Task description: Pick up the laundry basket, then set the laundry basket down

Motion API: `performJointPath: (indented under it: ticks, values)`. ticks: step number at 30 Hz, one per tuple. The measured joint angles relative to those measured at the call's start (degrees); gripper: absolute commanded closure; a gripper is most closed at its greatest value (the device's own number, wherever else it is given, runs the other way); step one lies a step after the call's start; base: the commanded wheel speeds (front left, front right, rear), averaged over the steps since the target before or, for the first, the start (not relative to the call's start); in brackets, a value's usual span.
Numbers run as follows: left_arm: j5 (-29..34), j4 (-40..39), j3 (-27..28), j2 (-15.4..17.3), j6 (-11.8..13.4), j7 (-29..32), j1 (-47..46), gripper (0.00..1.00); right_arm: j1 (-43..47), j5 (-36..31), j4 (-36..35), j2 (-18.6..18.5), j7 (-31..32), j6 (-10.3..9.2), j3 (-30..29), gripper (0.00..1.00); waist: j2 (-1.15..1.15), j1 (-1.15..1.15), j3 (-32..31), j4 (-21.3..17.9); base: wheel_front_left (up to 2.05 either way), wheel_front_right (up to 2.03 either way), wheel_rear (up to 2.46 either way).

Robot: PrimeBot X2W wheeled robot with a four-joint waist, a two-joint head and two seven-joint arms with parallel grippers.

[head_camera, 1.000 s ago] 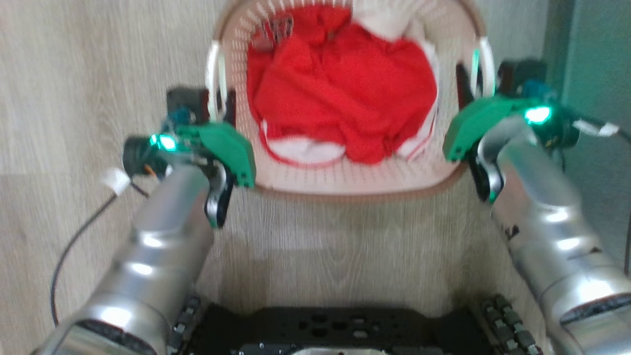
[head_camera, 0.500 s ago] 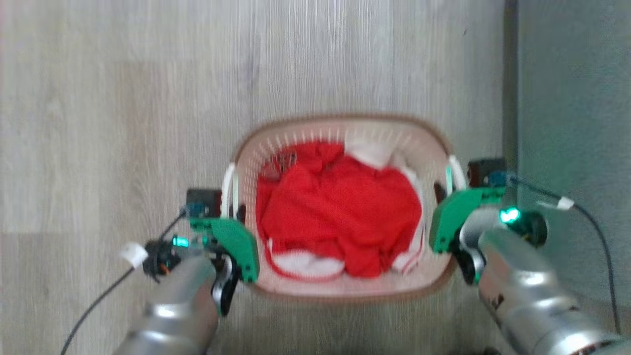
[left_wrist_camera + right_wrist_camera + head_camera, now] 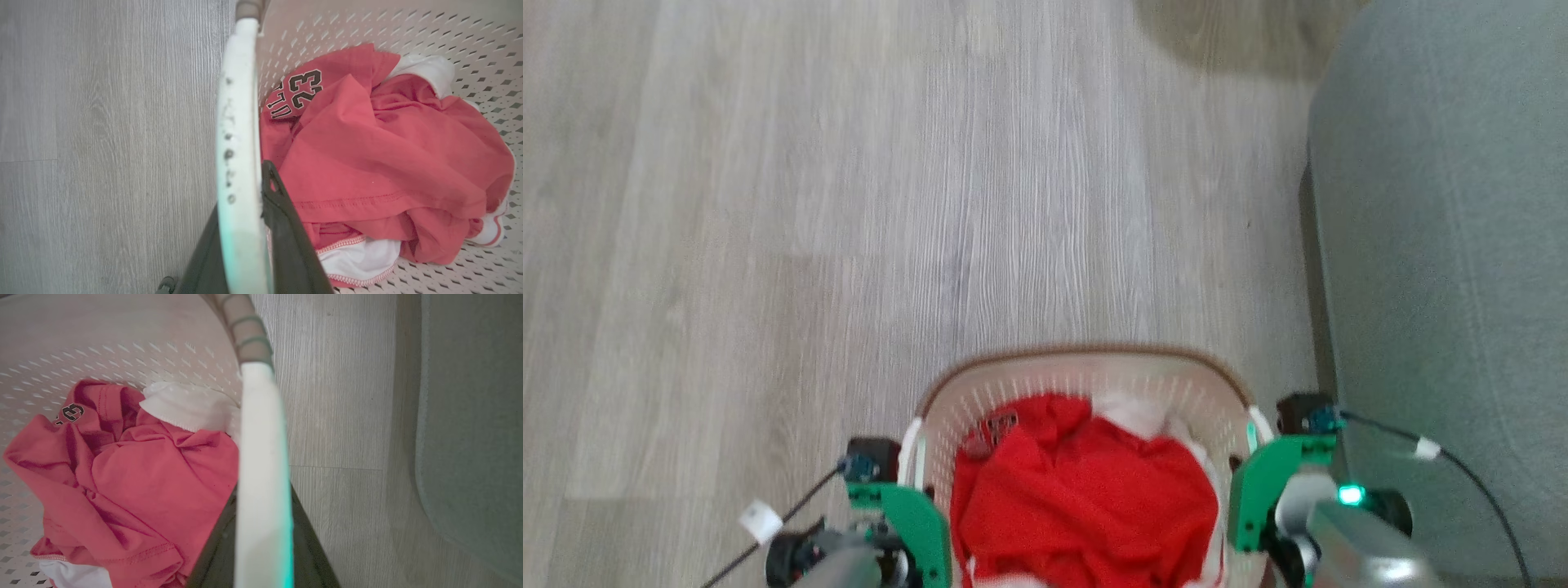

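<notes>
A cream perforated laundry basket (image 3: 1086, 354) with a brown rim showed at the bottom middle of the head view, over a pale wood floor (image 3: 849, 204). Whether it touched the floor could not be told. Crumpled red clothes (image 3: 367, 155) and a white garment (image 3: 425, 69) lay inside. The left claw (image 3: 241, 196) pinched the white left handle (image 3: 239, 122) between its dark fingers. The right claw (image 3: 263, 506) likewise pinched the white right handle (image 3: 261, 428). A grey upholstered seat (image 3: 1445, 245) stood near the basket's right side.

Basket (image 3: 1045, 388): cream, perforated, brown rim; handle (image 3: 239, 143) white. Shirt (image 3: 1086, 498): red, white trim, black "23". Floor (image 3: 849, 204): pale grey wood grain. Upholstery (image 3: 1445, 245), 3 o'clock: grey-green.
</notes>
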Motion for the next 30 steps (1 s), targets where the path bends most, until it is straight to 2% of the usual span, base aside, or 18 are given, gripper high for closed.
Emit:
performJointPath:
  ticks: [5, 12, 30]
  values:
    - [-1.2, 1.0, -2.2, 0.0, -0.8, 1.3, 3.7, 1.00, 4.2, 4.1, 0.3, 0.1, 1.1, 0.00, 3.3, 1.00, 0.00, 0.00, -6.5, 0.0, 0.00, 0.00, 0.00]
    - [-1.4, 2.0, -3.5, 0.0, -1.0, 2.0, 3.9, 1.00, 5.1, 7.6, 1.0, 0.1, 1.4, 0.00, 6.4, 1.00, 0.00, 0.00, -11.2, 0.0, 0.00, 0.00, 0.00]
    - [-3.0, 2.8, -6.2, 0.1, -1.2, 2.3, 5.1, 1.00, 6.2, 13.4, 1.6, 0.1, 1.3, 0.00, 12.2, 1.00, 0.00, 0.00, -13.4, 0.0, 0.00, 0.00, 0.00]
